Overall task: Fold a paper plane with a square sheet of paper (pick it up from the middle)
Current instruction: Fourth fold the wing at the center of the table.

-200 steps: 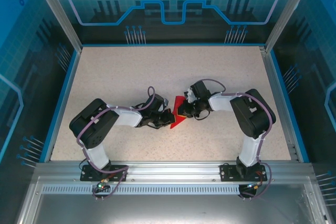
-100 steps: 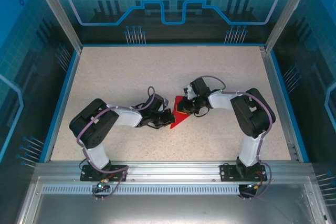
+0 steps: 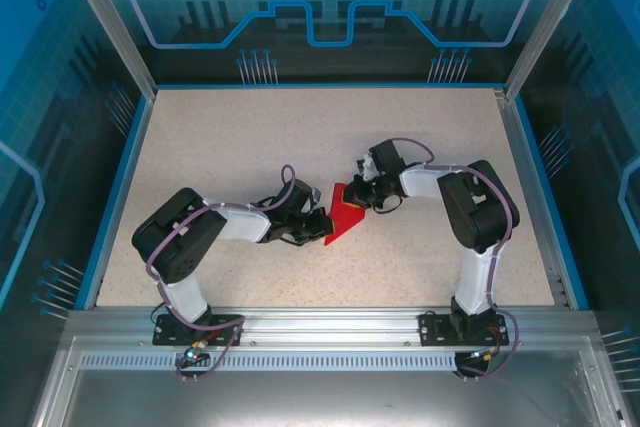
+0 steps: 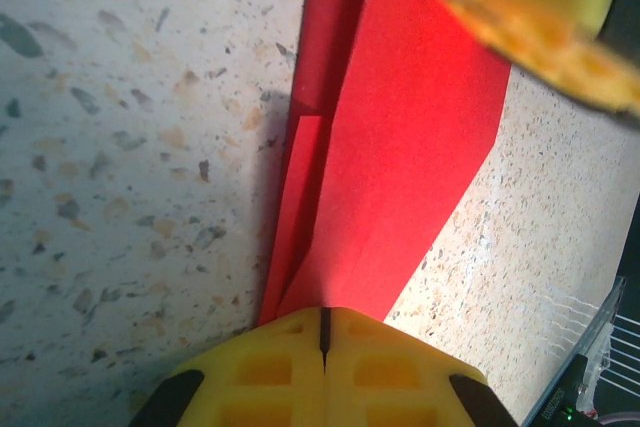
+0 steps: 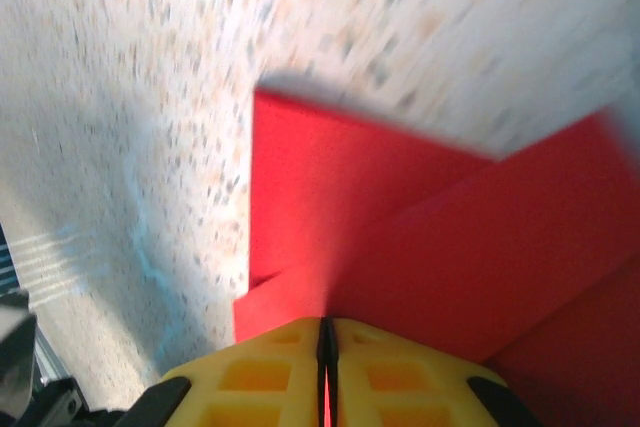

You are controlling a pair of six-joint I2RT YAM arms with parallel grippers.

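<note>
Midway: paper (image 3: 345, 218) part-folded, seemingly no dart yet. Left hand (image 4: 323, 342) clamps one end, right hand (image 5: 326, 347) presses along the fold near the other.

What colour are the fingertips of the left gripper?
Yellow fingertips, pressed together at the edge of the red paper; clearest in the left wrist view.

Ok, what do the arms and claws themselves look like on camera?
The left arm and right arm have black joint housings and pale grey-white links, with a lilac cable looping along each. The left claw and right claw have yellow fingers moulded with a grid of square recesses, black at the outer edges.
</note>
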